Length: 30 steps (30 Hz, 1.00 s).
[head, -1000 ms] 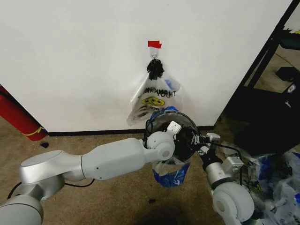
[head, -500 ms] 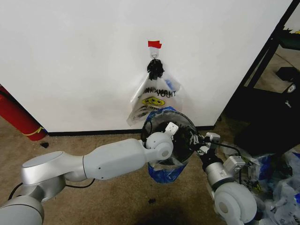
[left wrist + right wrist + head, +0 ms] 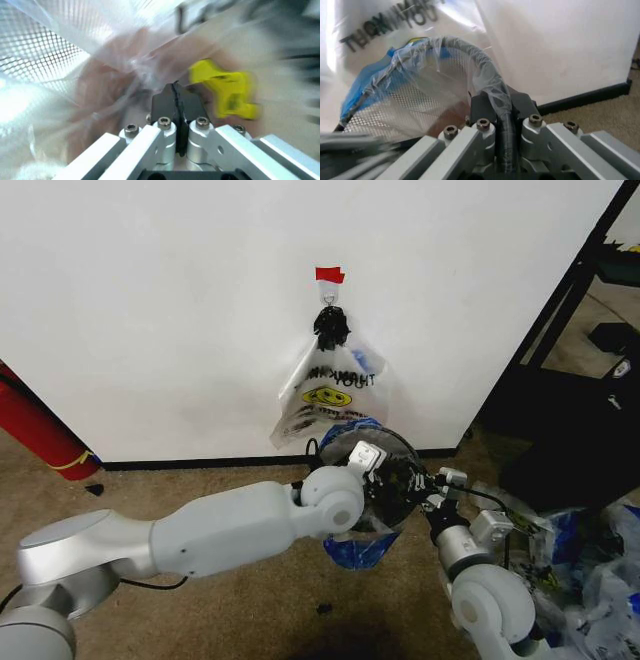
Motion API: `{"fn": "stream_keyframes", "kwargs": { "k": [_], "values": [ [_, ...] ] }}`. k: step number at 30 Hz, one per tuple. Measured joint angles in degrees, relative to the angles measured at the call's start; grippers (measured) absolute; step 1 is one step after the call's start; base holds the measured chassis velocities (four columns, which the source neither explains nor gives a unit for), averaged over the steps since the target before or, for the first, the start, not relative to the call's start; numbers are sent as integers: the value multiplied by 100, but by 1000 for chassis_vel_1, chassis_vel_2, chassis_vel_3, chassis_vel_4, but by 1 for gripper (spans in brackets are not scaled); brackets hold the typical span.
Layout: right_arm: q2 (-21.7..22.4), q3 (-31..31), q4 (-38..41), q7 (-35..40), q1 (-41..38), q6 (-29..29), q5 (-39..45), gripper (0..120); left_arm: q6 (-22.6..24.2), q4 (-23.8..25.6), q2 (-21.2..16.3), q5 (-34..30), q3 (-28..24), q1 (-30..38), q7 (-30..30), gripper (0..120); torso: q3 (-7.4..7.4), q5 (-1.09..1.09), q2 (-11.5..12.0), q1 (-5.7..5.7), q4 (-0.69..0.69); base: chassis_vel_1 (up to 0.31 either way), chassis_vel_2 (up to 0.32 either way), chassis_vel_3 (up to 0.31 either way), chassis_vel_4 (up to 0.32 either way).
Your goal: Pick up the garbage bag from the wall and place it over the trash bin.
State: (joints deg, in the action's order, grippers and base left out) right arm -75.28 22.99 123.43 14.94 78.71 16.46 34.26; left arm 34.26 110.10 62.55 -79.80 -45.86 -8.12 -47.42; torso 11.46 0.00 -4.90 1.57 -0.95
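Observation:
The trash bin (image 3: pixel 395 480), a small round dark mesh bin, is held off the carpet just below the wall (image 3: pixel 150 310). The garbage bag (image 3: pixel 360 552), thin clear film with blue patches, is draped over the bin, its loose end hanging underneath. My left gripper (image 3: pixel 372 458) is at the bin's top; in the left wrist view the left gripper (image 3: pixel 175 90) is shut, with bag film (image 3: pixel 137 73) bunched at its tips. My right gripper (image 3: pixel 501 108) is shut on the film-covered bin rim (image 3: pixel 487 71) on the bin's right side (image 3: pixel 428 483).
A clear "THANK YOU" smiley bag (image 3: pixel 330 390) hangs from the hook (image 3: pixel 330 300) under a red tape strip (image 3: pixel 330 275). A long red cylinder (image 3: pixel 35 430) leans at the left. A black rack (image 3: pixel 570 330) and several loose bags (image 3: pixel 600 570) lie to the right.
My left arm has swung lower and closer to me while its gripper stayed at the bin's top. The bag's hanging blue end swayed left and back. The right gripper kept hold of the rim.

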Motion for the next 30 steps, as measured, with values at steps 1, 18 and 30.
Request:
{"fn": "stream_keyframes", "kwargs": {
  "k": [1, 18, 30],
  "values": [
    [-9, 18, -9, 19, -11, 0, 48, 1, -55, 103, -52, -17, 34, -23, 41, 0, 0, 0, 0, 0, 0, 0, 0, 0, 0],
    [-156, 304, -67, 453, -21, 64, 882, 1, -963, 1945, -1341, 35, 2355, -2075, 1020, 56, -1, -1, 1, 0, 0, 0, 0, 0, 0],
    [-182, 628, 89, 601, 112, 192, 1665, 1, -1115, 2578, -1381, 497, 4673, -4562, 1926, 98, 0, -1, 1, -1, 0, 0, 0, 0, 0]
  ]
}}
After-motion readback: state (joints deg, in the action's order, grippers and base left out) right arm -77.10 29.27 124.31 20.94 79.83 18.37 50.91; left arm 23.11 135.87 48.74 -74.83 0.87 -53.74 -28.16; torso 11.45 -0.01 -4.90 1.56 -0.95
